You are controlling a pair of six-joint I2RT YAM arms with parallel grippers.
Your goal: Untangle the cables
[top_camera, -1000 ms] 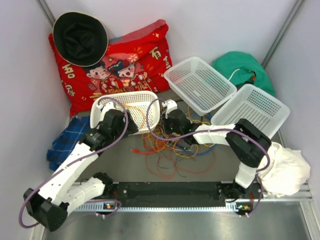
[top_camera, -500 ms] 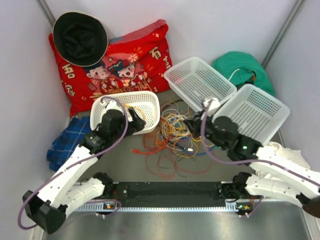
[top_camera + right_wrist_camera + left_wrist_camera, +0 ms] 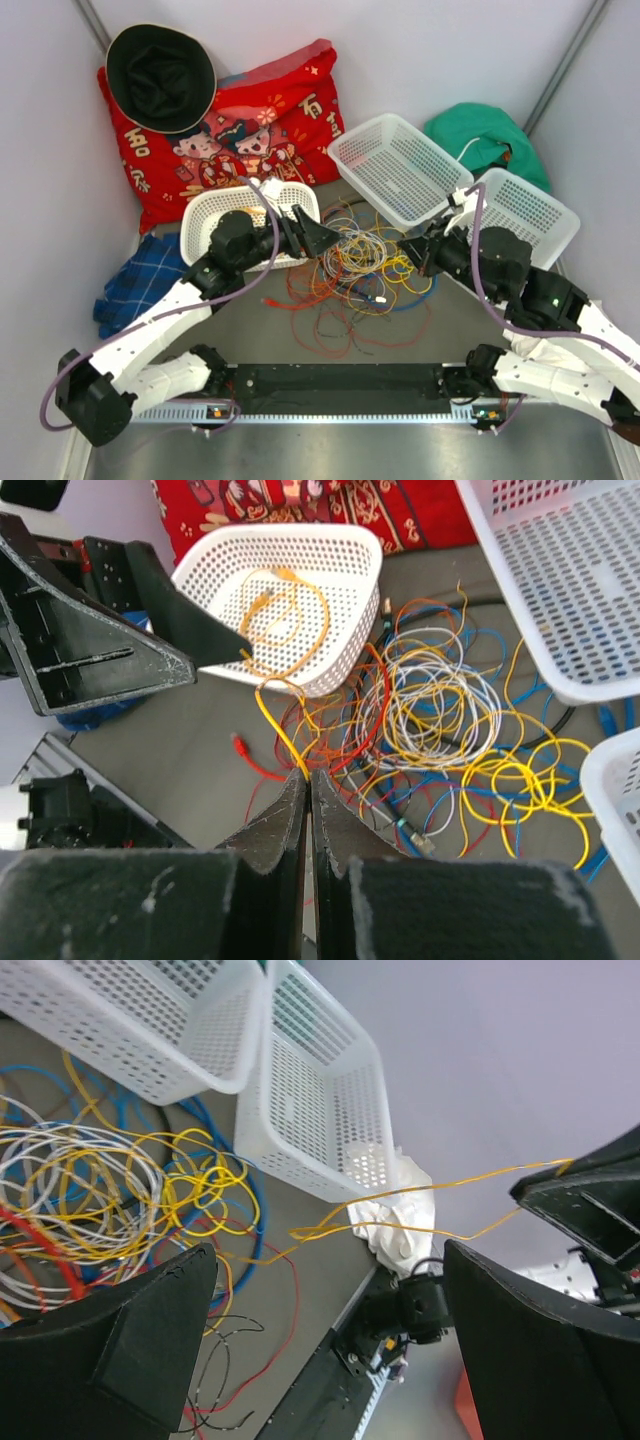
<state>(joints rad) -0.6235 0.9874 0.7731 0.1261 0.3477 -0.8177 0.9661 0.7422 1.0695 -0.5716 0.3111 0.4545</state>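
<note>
The cables (image 3: 355, 275) lie in a tangled pile of red, orange, yellow, blue and grey-white loops at the table's middle; the pile also shows in the left wrist view (image 3: 110, 1190) and the right wrist view (image 3: 440, 720). My right gripper (image 3: 308, 775) is shut on a yellow cable (image 3: 270, 715) at the pile's right side (image 3: 408, 250). That cable (image 3: 420, 1185) runs taut through the air from the pile to the right gripper (image 3: 560, 1175). My left gripper (image 3: 328, 1260) is wide open and empty over the pile's left edge (image 3: 318, 238). An orange cable (image 3: 290, 620) lies coiled in the small white basket (image 3: 300, 532).
The small white basket (image 3: 205, 215) sits left of the pile. Two larger white baskets (image 3: 400, 170) (image 3: 515, 215) stand at the back right. A red cushion (image 3: 240, 120), black hat (image 3: 160, 75), green cloth (image 3: 485, 140), blue plaid cloth (image 3: 135, 280) and white cloth (image 3: 575, 340) ring the table.
My right arm has swung from the pile's left side to its right side, drawing the yellow cable out. My left gripper has moved right from the small basket to the pile's edge.
</note>
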